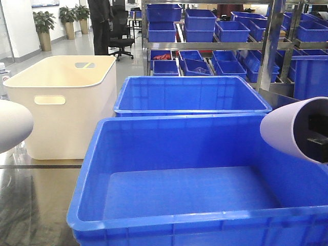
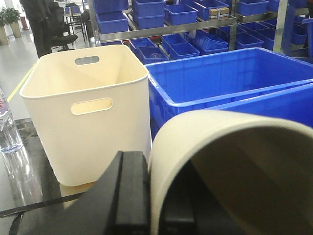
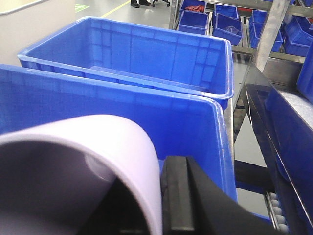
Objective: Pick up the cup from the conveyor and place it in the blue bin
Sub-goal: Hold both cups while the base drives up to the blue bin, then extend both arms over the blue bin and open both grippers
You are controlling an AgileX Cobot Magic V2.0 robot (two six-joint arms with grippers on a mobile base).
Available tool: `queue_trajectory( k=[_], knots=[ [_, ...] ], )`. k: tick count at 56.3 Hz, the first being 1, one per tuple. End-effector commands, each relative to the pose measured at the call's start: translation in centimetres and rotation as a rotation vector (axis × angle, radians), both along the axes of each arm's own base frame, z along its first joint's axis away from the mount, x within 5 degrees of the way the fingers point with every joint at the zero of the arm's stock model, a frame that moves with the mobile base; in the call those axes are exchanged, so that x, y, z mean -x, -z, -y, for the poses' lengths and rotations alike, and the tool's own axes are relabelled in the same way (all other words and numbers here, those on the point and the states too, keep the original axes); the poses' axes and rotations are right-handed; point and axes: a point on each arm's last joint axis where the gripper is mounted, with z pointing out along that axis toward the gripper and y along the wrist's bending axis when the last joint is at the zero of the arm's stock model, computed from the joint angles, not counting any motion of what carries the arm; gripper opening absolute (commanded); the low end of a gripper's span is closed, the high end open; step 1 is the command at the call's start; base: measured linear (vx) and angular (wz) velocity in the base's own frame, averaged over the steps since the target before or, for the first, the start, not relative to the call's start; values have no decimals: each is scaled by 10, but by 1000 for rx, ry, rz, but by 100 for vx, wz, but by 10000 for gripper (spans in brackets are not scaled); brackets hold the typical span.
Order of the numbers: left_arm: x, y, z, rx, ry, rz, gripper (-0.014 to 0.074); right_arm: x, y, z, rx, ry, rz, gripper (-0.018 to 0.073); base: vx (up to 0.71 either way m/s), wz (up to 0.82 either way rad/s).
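The conveyor is partly in view, right of the blue bins. My left gripper (image 2: 154,205) is shut on the wall of a cream cup (image 2: 215,132), one black finger (image 2: 132,196) outside and one inside. That cup (image 1: 10,123) hangs at the left edge, in front of the cream tub and left of the near blue bin (image 1: 169,123). My right gripper (image 3: 154,205) is shut on the wall of a lavender cup (image 3: 98,137), a finger (image 3: 178,196) pressed on its outside. The lavender cup (image 1: 292,128) hangs on its side over the near bin's right wall (image 3: 98,98).
A cream-white tub (image 1: 66,102) with handle slots stands at the left. A second blue crate (image 1: 192,95) sits behind the near bin. Steel shelves (image 1: 215,46) hold several small blue crates. A water bottle (image 2: 7,127) stands far left. A person and office chair (image 1: 120,41) are at the back.
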Motion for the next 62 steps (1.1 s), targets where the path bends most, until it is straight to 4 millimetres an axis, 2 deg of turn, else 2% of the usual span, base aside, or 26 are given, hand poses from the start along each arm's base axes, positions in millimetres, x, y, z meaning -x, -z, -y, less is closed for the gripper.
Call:
queue_trajectory(
  k=[1,19,25,32,36,45,46,54,62],
  knots=[
    [6,-20,-2,42,-10,125,-7,6,-22,2,-24,1,143,-9,0,0],
    [5,-19,0,71,0,110,-7,6,-22,1,-38,-2,138,-9,0,0],
    [-6,-16,3,96,13,84,-7,4,-22,0,-70,-9,142,-9,0,0],
    [-29,-16,11,36,48,63,-7,-6,-19,-3,-94,-13,131,-9,0,0],
    [-47,-21,24,26,106,53,-7,-16,-14,-6,-108,-15,123,-9,0,0],
    [-94,-29,71,-90,281,37,-7,-47,0,-12,-100,-10,110,-8,0,0],
    [-103,-26,79,-106,302,26,-6,-50,3,-13,-99,-9,106,-7,0,0],
    [-140,-15,119,-99,392,-21,-3,-68,16,-17,-91,-6,65,1,0,0],
    [-167,2,138,-62,402,-70,10,-77,26,-19,-83,-5,23,41,0,0]
  ],
)
